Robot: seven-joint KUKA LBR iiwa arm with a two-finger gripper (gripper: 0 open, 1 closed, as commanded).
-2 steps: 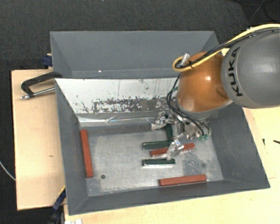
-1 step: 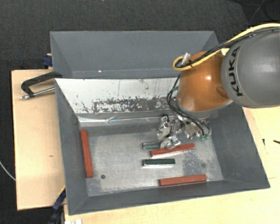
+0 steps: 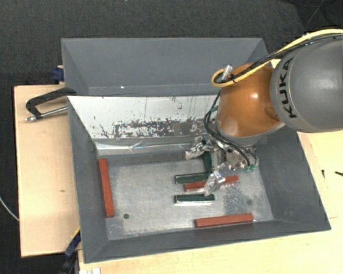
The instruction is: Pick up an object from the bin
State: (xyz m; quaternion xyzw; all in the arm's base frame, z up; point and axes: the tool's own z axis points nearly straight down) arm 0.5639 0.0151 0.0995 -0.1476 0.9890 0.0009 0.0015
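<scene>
Beneath the jaws, a red bar [image 3: 195,186] lies left-right.

I see glossy orange dome wrist cover [image 3: 245,107]; right of it rounded grey arm link [image 3: 319,90], black KUKA lettering [image 3: 286,94]; yellow cable [image 3: 253,68] looped above it; wiry silver gripper [image 3: 218,179] below.

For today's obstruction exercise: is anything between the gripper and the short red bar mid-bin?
Nothing visible. The gripper is over the middle of the short red bar; dark bars lie either side, not between.
</scene>
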